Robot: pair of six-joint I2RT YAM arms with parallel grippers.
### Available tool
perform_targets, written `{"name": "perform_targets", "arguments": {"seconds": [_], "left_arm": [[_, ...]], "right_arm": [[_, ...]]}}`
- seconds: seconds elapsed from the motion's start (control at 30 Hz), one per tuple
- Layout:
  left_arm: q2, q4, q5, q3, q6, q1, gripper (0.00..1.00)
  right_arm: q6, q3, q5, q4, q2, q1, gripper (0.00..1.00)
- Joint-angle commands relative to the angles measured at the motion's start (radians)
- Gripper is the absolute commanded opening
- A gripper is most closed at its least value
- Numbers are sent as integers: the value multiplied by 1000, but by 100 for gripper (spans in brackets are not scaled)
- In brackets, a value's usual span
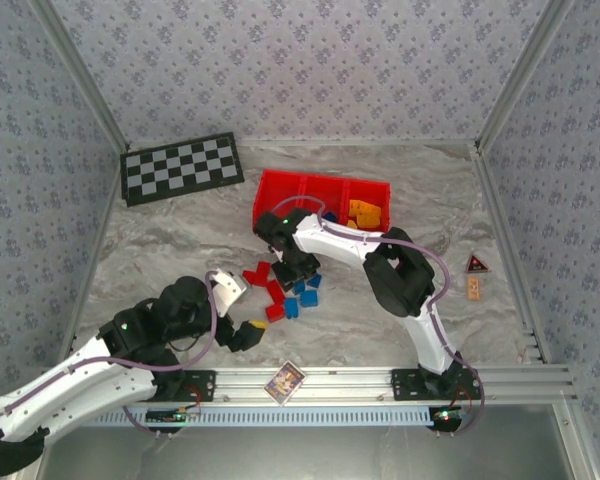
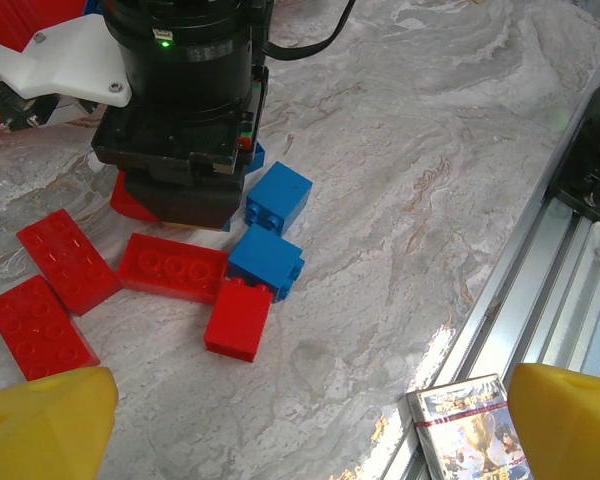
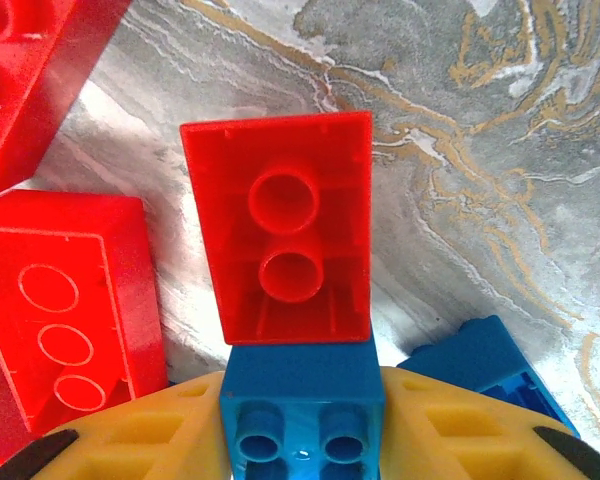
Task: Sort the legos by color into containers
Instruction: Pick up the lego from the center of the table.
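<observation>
at the far left of the desk point(image 1: 160, 235) the mat point(image 1: 183, 168) is lying flat, well apart from the bricks. your left gripper point(image 2: 300, 430) is hovering near the front rail, jaws standing wide and holding nothing, its yellow fingertips point(image 2: 45, 425) showing at either side. the card point(image 2: 468, 425) is lying on the rail just beside it. ahead of that gripper several red bricks point(image 2: 172, 267) are lying loose on the desk, two of them studs up. two blue bricks point(image 2: 267, 260) are sitting just right of them, the nearer one touching two red ones. your right gripper point(image 3: 302, 440) is pointing down into the middle of this pile and is gripping a blue brick point(image 3: 302, 390) narrowly, a yellow finger lying against each side. that brick is touching an upturned red brick point(image 3: 285, 235), which is lying on the desk with its hollow underside showing. behind the pile the tray point(image 1: 280, 188) is sitting toward the back of the desk. its right compartment is holding orange bricks point(image 1: 365, 213), while the arm is covering part of the other two. at the far right a small triangle point(image 1: 477, 264) and a tan block point(image 1: 474, 288) are lying near the desk's edge, well apart from the pile.
</observation>
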Motion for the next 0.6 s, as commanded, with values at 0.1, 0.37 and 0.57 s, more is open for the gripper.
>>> {"name": "perform_targets", "arguments": {"seconds": [0.1,0.37,0.57], "left_arm": [[-5,-4,14,4,13,-8,100],[-7,-5,13,4,13,-8,100],[-7,-4,13,4,13,-8,100]], "right_arm": [[9,-12,44,-31,-9,-4,34],[4,11,54,-60,-64,-21,22],[-22,108,83,-109,-123,-61,21]]}}
